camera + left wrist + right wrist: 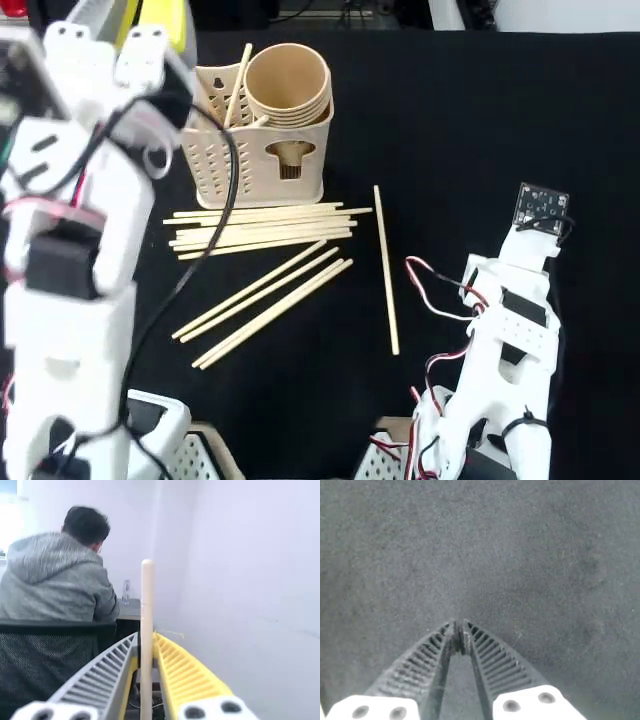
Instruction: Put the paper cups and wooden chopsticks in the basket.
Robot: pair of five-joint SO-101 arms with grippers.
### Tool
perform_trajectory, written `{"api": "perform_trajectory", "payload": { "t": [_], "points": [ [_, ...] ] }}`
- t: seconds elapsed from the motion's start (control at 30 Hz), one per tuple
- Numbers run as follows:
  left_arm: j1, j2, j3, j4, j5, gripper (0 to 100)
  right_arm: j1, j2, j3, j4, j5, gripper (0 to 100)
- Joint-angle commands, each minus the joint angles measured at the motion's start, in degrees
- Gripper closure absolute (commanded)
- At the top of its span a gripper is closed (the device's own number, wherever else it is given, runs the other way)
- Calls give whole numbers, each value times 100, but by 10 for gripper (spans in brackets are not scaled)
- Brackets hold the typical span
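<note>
The left claw (145,642) is closed on one wooden chopstick (147,595). The stick stands between the grey finger and the yellow finger and rises well past their tips. This claw is up above the far left corner of the worktop (470,120) and it points out into the room, toward a pale wall. In the high view the left arm (70,250) stands tall along the left edge.

The right claw (459,630) is closed. Its two tips touch each other and nothing is between them. It points down at the black cloth of the worktop. The right arm (505,330) is at the near right corner.

The basket (255,165) stands near the far edge, a little left from the middle. A stack of paper cups (288,82) sits in its right part, mouths up. A few sticks (238,85) lean in its left part.

More chopsticks lie on the worktop. A bundle (265,228) lies just in front of the basket, along its front wall. Nearer to the arms, a slanted group (265,300) of a few sticks lies side by side, pointing toward the near left corner. A single stick (386,270) lies alone between these groups and the right arm, running almost straight from far to near.
</note>
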Motion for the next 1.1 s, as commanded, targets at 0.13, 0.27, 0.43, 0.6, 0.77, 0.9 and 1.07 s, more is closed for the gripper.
{"api": "perform_trajectory", "payload": {
  "t": [0.13, 0.27, 0.43, 0.6, 0.77, 0.9, 1.07],
  "points": [
    [-831, 1468, -558, -1345, 607, 972, -53, -119, -154, -141, -9, 980],
    [-980, 1908, -796, -1354, 607, 972, -62, -119, -154, -141, -9, 980],
    [-936, 2084, -901, -1380, 607, 972, -62, -119, -154, -141, -9, 980],
    [-936, 2092, -796, -1389, 607, 972, -62, -119, -154, -141, -9, 980],
    [-936, 2251, -804, -1398, 607, 972, -62, -119, -154, -141, -9, 980],
    [-963, 2716, -884, -1688, 607, 972, -62, -119, -154, -141, -9, 980],
    [-971, 3191, -892, -1679, 642, 971, -62, -119, -154, -141, -9, 980]
  ]
}}
